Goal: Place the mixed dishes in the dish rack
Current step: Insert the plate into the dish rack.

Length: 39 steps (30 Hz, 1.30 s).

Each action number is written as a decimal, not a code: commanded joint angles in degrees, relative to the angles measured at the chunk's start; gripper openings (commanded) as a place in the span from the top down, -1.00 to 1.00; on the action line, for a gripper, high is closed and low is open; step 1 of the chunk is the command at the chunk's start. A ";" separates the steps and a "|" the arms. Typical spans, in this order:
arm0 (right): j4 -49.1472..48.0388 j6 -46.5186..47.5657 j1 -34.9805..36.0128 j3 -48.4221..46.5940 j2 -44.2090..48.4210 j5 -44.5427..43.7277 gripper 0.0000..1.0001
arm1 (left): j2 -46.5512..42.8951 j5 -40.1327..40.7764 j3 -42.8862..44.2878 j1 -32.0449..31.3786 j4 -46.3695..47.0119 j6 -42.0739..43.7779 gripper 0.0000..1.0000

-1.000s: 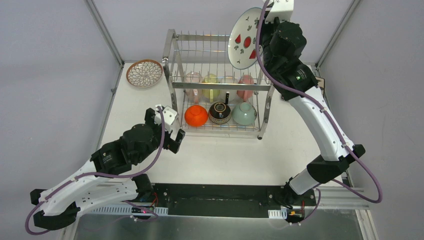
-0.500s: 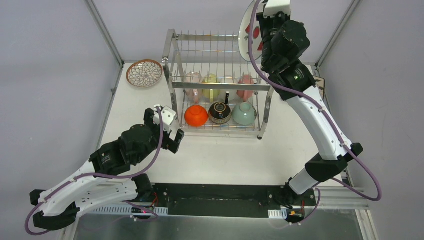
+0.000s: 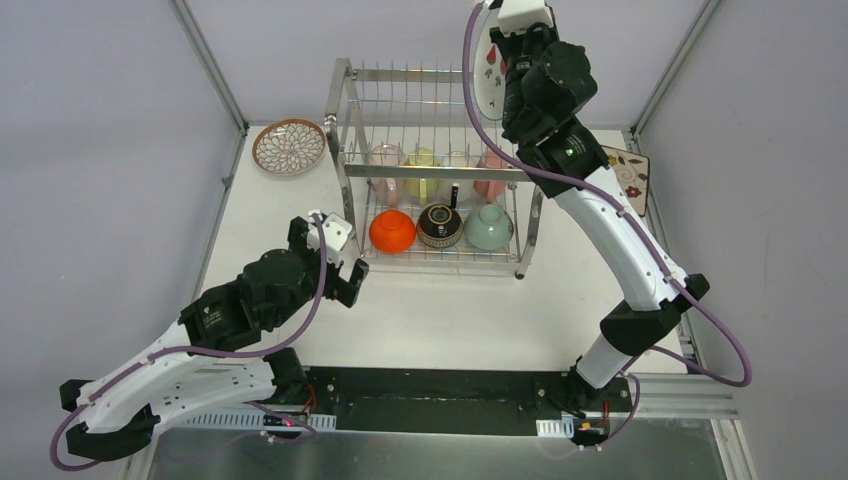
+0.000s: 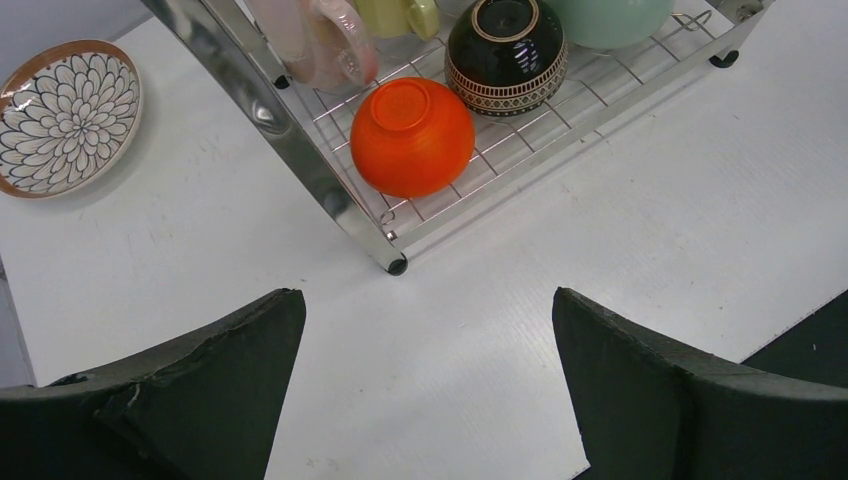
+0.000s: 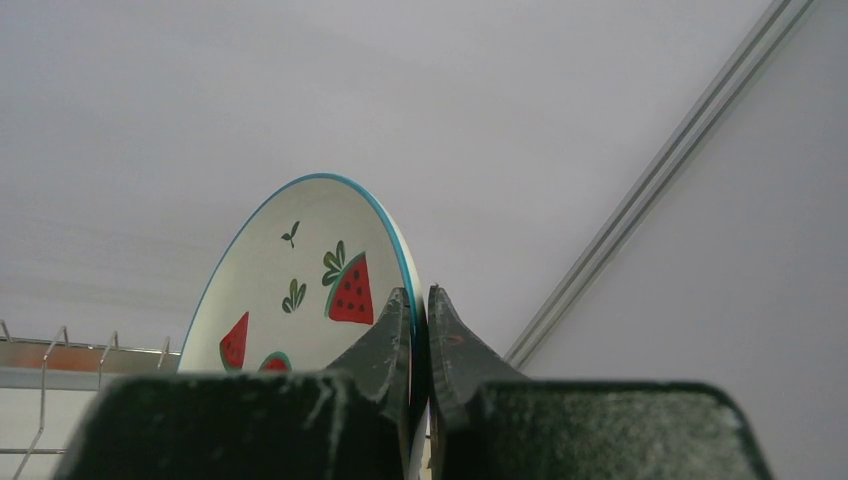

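R gripper: fingers clamped on rim of watermelon plate; plate stands on edge, up high over rack's far-right corner.
Rack: mid-back of table.
Rack bottom shelf: orange bowl, dark bowl, mint bowl, upside down in a row.
Cups: pastel, lined up behind the bowls.
L gripper: fingers wide apart, nothing between them; hovers over table near rack's front-left foot.
Petal plate: flat on table, left of rack.
Square floral plate: on table right of rack, partly behind R arm.
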<state>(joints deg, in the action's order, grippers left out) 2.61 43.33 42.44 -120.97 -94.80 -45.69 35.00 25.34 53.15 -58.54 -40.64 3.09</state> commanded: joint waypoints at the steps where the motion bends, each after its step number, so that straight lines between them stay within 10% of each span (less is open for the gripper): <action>1: -9.36 3.58 0.62 -4.63 1.79 -0.44 1.00 | -0.62 -0.67 -0.06 -0.19 1.88 0.53 -0.98; 39: -13.02 11.29 2.96 6.09 0.76 -7.37 1.00 | -0.80 -1.79 -0.24 -0.19 1.89 0.91 -0.98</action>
<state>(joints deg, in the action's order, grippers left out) -2.61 53.23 44.42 -114.41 -95.33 -52.10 34.65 24.29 53.08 -58.54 -40.66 3.60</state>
